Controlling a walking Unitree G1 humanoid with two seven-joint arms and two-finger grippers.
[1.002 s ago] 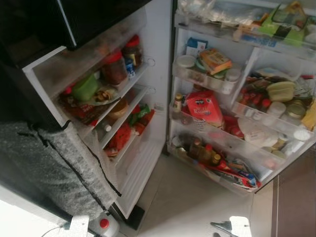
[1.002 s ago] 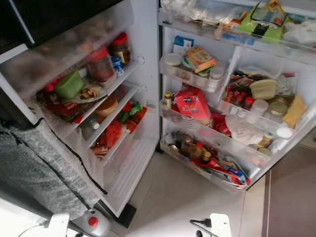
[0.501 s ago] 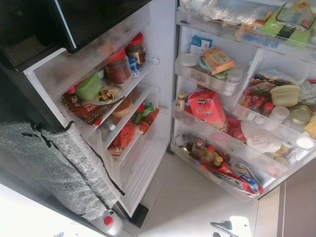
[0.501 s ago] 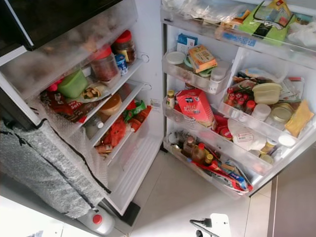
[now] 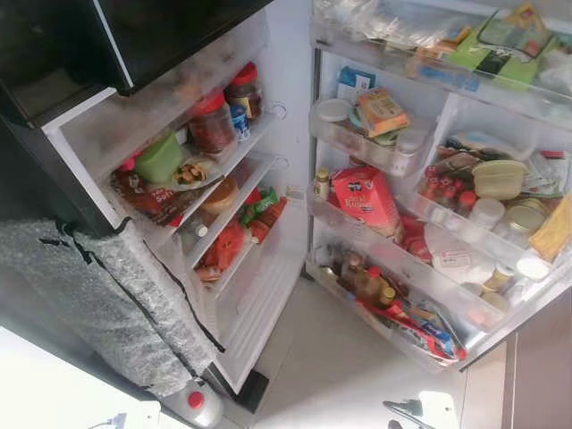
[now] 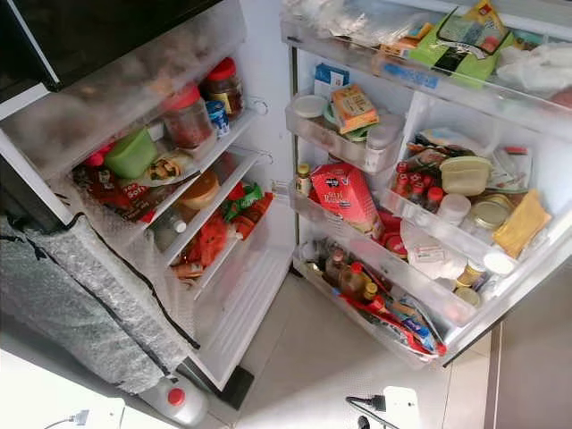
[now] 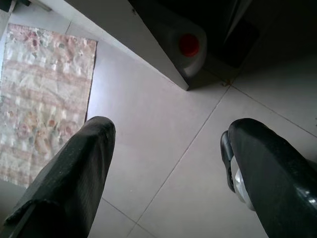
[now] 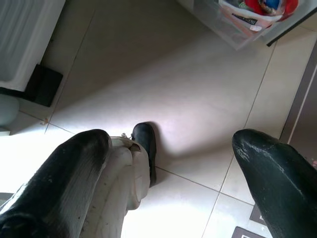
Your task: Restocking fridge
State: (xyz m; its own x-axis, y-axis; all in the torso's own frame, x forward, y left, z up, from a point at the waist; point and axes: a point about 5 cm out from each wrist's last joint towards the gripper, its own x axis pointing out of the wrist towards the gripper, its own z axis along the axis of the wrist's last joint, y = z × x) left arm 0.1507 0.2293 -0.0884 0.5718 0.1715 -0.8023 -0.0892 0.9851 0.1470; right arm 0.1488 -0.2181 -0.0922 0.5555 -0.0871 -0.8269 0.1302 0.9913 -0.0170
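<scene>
Slightly shifted camera since the earlier frame, contents unmoved; open black fridge [image 6: 268, 116] with crowded clear door shelves stands on pale tiled floor [image 6: 304, 366]; left gripper [image 7: 166, 148] and right gripper [image 8: 171, 158] hang low over tiles, fingers spread, holding nothing; patterned rug [image 7: 42, 94] lies nearby.

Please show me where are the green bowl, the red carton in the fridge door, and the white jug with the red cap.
green bowl [image 5: 160, 159], left eye view, its side
red carton [image 6: 343, 197], right eye view, front face
white jug [image 6: 175, 403], right eye view, shoulder beside cap
</scene>
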